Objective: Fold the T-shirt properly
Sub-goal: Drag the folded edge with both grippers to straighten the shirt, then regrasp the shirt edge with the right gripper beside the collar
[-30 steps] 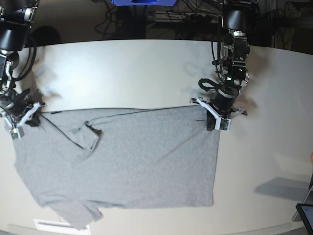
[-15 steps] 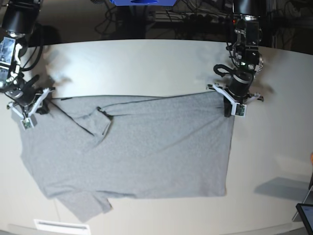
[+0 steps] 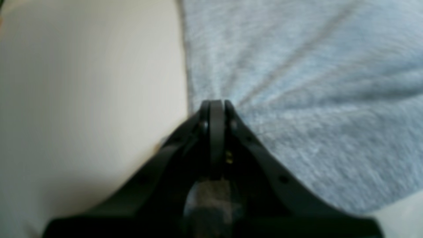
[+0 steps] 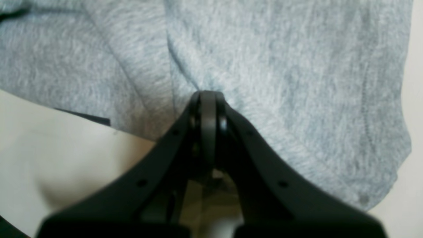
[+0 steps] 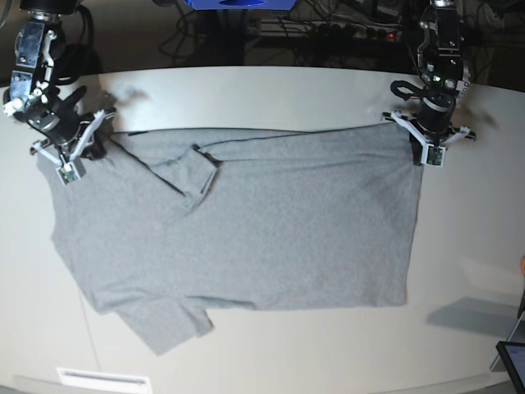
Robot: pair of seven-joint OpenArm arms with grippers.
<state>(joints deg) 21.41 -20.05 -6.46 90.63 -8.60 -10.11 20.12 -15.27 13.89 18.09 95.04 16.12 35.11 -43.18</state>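
- The light heather-grey short-sleeved cotton T-shirt [image 5: 262,222] lies spread on the pale beige tabletop [image 5: 271,94], plain side up, with its long axis running between the tabletop's 2 side edges.
- Its upper edge lies parallel to the far edge of the tabletop, stretched in a nearly straight line between the 2 grippers.
- The left gripper [image 5: 428,148] is closed on the T-shirt's far hem corner, toward the side of the tabletop where the left arm stands. In the left wrist view the black jaws meet on the cloth just inside its side edge, and creases fan out from the pinch point [image 3: 214,102].
- The right gripper [image 5: 72,160] is closed on the T-shirt's far shoulder area at the opposite side of the tabletop. In the right wrist view the jaws are pressed together on grey fabric [image 4: 206,94].
- 1 sleeve [image 5: 168,324] points toward the near edge of the tabletop.
- A folded-over flap of fabric [image 5: 197,176] lies on the T-shirt near the upper edge.
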